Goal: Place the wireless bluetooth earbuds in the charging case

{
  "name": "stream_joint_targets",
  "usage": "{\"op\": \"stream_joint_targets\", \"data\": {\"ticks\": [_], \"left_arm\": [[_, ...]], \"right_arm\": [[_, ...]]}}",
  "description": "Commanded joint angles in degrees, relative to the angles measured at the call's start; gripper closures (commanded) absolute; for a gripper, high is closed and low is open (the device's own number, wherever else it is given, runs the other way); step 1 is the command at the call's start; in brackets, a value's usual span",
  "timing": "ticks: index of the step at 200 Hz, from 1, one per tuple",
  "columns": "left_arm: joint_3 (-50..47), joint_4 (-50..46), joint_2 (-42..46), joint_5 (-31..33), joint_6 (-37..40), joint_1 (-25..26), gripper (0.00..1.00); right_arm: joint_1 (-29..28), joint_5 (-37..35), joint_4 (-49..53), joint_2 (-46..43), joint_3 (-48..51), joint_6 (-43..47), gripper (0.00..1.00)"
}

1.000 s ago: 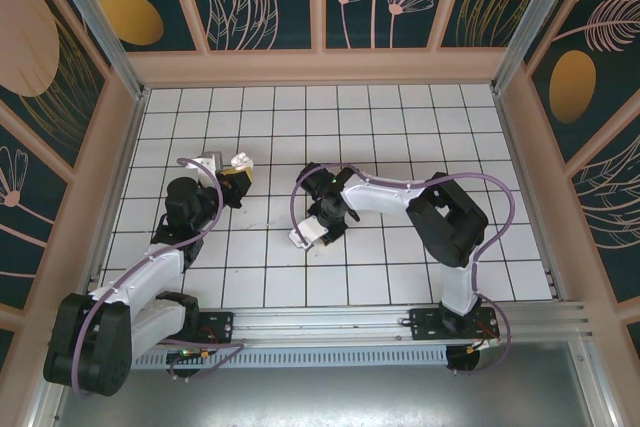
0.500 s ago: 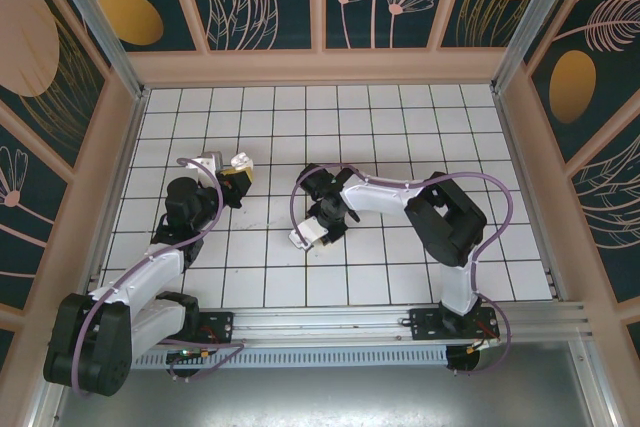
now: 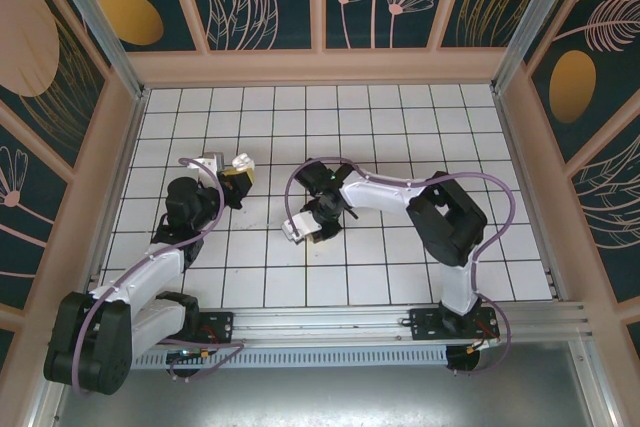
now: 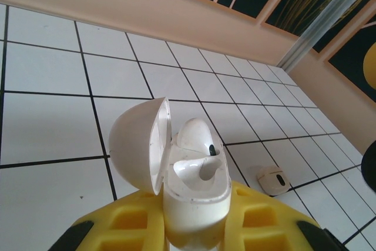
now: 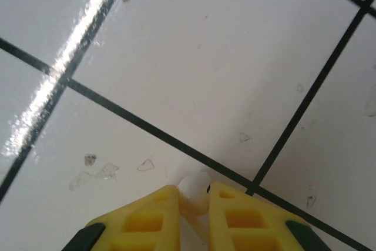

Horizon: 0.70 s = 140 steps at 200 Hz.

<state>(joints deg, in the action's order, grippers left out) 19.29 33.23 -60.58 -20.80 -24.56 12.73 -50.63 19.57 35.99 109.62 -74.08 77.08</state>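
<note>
Left gripper (image 4: 197,213) is clamping the open charging case (image 4: 194,195), one earbud (image 4: 197,136) seated inside. Right gripper (image 5: 194,197), at 5 o'clock from the case, is pinching the second earbud (image 5: 191,185) against the floor tile (image 5: 235,57); its insertion is still pending

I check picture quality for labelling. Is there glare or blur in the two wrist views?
Right wrist view: a bright glare streak crosses the floor tiles at upper left; the grid lines are sharp. Left wrist view: even light, no strong glare, the open charging case sharp.
</note>
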Motion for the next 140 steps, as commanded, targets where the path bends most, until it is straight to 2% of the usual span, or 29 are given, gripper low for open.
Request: {"op": "stream_joint_targets", "data": {"ticks": [1, 38, 72, 100, 140], "left_arm": [[-1.0, 4.0, -0.6, -3.0, 2.1, -0.3, 0.83], [-3.4, 10.8, -0.8, -5.9, 4.4, 1.1, 0.84], [-4.1, 15.2, -2.1, -5.4, 11.0, 7.1, 0.83], [-3.5, 20.1, -6.2, -6.6, 14.2, 10.8, 0.83], [-0.3, 23.2, -11.1, -10.8, 17.6, 13.9, 0.83]], "right_arm": [[1.7, 7.9, -3.4, -6.9, 1.3, -8.5, 0.85], [6.1, 18.0, -16.7, -17.0, 8.4, -25.2, 0.85], [10.1, 24.3, -32.7, -26.8, 17.4, -42.4, 0.85], [12.1, 24.8, -47.6, -33.6, 23.9, -56.3, 0.84], [13.5, 24.3, -63.8, -39.2, 29.8, -69.1, 0.83]]}}
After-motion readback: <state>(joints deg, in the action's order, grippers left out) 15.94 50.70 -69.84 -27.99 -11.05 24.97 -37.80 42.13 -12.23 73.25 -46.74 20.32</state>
